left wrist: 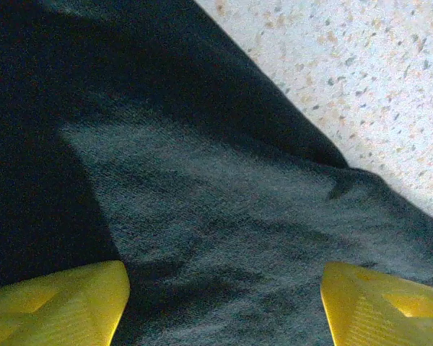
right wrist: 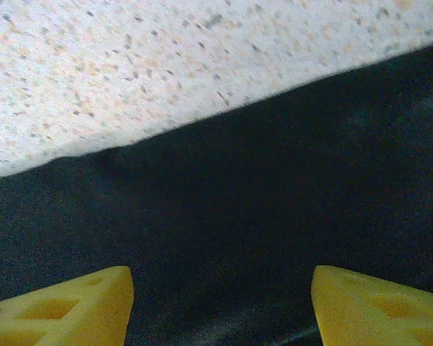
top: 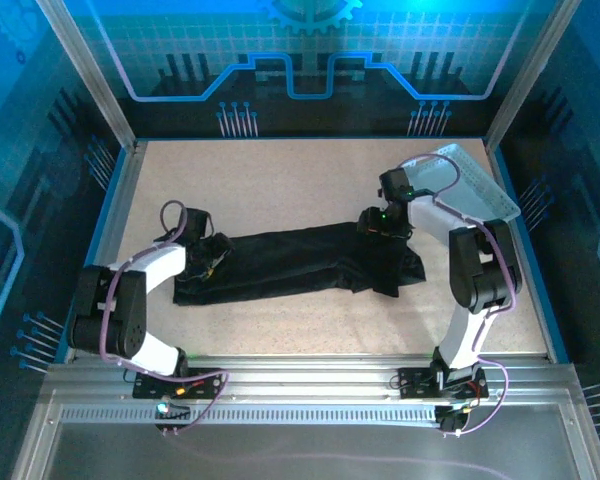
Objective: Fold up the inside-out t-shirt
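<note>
Far-right corner of table: light grey perforated tray, looks tilted and is partly hidden behind R arm. Can't tell what's in it from top cam.

Black t-shirt is not in the tray. It lies on the speckled tabletop, mid-table, as a long rumpled band running left to right. Right end is wider and bunched, w/ a flap hanging toward the near side.

L gripper: at left end of shirt, low over the cloth. In wrist cam the yellow fingertips stand wide apart, w/ slack, creased fabric lying between them. Released, nothing pinched. A fold edge runs diagonally, w/ bare table beyond at far right of that view.

R gripper: at right end of shirt, near its far edge. Wrist cam shows fingertips likewise spread over flat dark cloth. Released, no grasp. Shirt edge crosses the view diagonally, w/ table past it.

Fabric surface is plain black in both wrist views.
</note>
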Tool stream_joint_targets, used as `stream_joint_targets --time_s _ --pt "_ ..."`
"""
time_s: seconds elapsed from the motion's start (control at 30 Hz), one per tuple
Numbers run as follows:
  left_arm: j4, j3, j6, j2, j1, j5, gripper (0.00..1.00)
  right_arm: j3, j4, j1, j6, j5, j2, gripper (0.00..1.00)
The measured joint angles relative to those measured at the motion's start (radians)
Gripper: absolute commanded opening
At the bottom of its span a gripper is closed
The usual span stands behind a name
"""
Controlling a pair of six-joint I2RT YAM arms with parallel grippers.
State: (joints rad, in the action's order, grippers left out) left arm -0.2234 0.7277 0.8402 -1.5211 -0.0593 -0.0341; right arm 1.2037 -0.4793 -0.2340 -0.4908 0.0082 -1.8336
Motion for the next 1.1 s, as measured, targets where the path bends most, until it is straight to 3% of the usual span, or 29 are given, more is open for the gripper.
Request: stream_joint_targets --time_s 0.17,0.43,0.63,0.83,0.93,1.03,1.1 --pt "0.04 0.097 -0.004 -0.109 0.048 -0.027 0.75 -0.101 0.029 0.01 -0.045 0.011 0.029 0.66" --pt "0.019 0.435 -0.032 -0.383 0.098 -0.094 0.76 -0.333 0.097 -0.027 -0.14 0.014 0.216 0.66" --pt "-0.112 0.853 -0.101 -0.652 0.054 -0.104 0.77 -0.506 0.132 -0.225 -0.275 0.026 0.385 0.65" --pt "-0.286 1.309 -0.205 -0.893 -0.034 -0.138 0.81 -0.51 0.087 -0.453 -0.36 0.048 0.441 0.66" --pt "-0.383 1.51 -0.273 -0.968 -0.095 -0.148 0.85 -0.46 0.008 -0.497 -0.344 0.078 0.469 0.67" --pt "-0.447 1.503 -0.321 -0.922 -0.156 -0.128 0.87 -0.411 -0.026 -0.443 -0.286 0.109 0.508 0.66" --pt "-0.443 1.371 -0.326 -0.825 -0.189 -0.101 0.87 -0.39 -0.026 -0.37 -0.229 0.113 0.516 0.66"
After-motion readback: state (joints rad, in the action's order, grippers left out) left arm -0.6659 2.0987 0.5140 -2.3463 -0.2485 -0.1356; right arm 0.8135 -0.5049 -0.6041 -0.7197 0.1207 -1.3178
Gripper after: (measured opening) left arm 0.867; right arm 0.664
